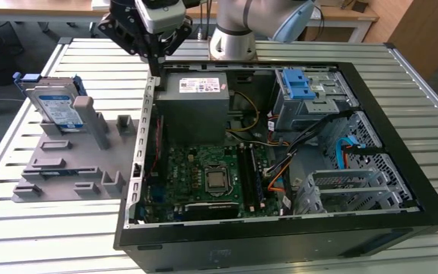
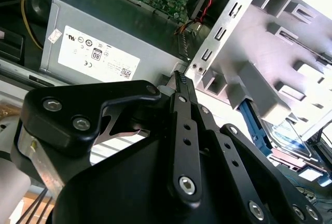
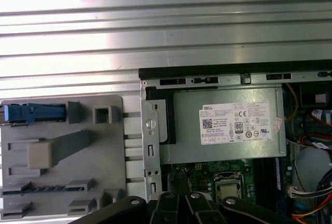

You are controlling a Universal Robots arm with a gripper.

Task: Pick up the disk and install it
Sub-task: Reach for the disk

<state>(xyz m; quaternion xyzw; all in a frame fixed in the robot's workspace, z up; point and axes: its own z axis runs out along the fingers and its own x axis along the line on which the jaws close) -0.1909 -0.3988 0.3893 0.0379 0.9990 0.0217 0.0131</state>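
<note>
open computer case [image 1: 280, 240], lying toward the near edge of the desk [image 1: 44, 228], motherboard [image 1: 211, 171] exposed. beside it, toward the desk's edge at the exterior view's left, a grey fixture [image 1: 67, 165] carries the disk [image 1: 57, 107]. the disk stands on edge at the fixture's far end, framed by its blue bracket, with a grey post [image 1: 89, 125] just beside one face; it is not yet picked up. farther back, inside the case, sit the power supply [image 1: 196, 100] and the drive cage [image 1: 310, 94] with its blue latch. nearest the desk's far edge, the fingers [image 1: 155, 64] hang closed together and empty above the case wall next to the power supply, well apart from the disk. judged step in hand: the reach to the disk. done well, it calls for fingers spread wider than the disk's thickness before descent, centred over its upper edge and clear of the post, gripping both flat faces evenly so it rises straight, without tilting.
</note>
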